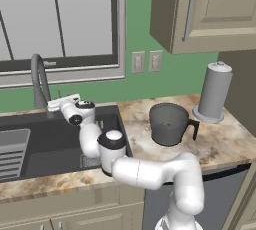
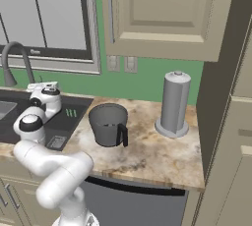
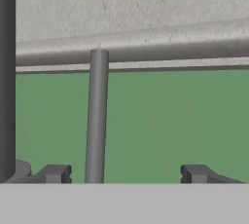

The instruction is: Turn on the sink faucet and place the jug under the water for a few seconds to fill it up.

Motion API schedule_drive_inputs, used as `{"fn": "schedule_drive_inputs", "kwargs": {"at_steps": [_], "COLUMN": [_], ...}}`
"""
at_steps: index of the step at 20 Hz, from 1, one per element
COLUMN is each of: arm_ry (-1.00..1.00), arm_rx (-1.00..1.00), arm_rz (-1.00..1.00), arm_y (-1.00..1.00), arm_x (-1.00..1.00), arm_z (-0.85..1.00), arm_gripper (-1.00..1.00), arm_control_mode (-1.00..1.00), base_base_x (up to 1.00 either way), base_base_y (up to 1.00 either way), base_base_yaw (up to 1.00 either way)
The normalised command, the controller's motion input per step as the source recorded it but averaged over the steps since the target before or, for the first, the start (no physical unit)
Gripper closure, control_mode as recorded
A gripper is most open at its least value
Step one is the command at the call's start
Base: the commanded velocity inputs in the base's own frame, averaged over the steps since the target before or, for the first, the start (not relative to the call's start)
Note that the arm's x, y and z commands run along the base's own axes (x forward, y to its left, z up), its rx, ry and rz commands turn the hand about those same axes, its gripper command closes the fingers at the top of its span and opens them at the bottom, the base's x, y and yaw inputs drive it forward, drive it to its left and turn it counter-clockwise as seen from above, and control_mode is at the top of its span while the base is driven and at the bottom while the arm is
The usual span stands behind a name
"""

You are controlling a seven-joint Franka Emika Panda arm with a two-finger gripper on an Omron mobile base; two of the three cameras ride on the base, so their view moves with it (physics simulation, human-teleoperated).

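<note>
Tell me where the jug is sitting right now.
The jug stands upright on the marble counter, just right of the sink and left of the paper-towel roll, with its handle pointing toward the roll.

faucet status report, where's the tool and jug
Tool open, straddling the faucet lever. No water running. Jug on the counter, untouched. Nothing in the way.

Non-task kitchen items
Tall light-grey paper-towel roll (image 1: 214,91) right of centre, beige wall cabinet (image 1: 210,9) upper right, two white wall outlets (image 1: 146,61) middle.
</note>
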Motion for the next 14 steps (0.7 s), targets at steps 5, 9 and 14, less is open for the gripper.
{"fn": "schedule_drive_inputs", "kwargs": {"at_steps": [5,9,14], "arm_ry": [0.02,0.0,0.01], "arm_rx": [-0.01,0.0,0.04], "arm_rz": [0.0,-0.03,-0.11], "arm_y": [0.02,0.0,-0.18], "arm_x": [0.01,0.0,0.0], "arm_z": [-0.01,0.0,-0.03], "arm_gripper": [1.0,1.0,1.0], "arm_control_mode": [-1.0,-1.0,-1.0], "base_base_x": [0.0,0.0,0.0], "base_base_y": [0.0,0.0,0.0], "base_base_yaw": [0.0,0.0,0.0]}}
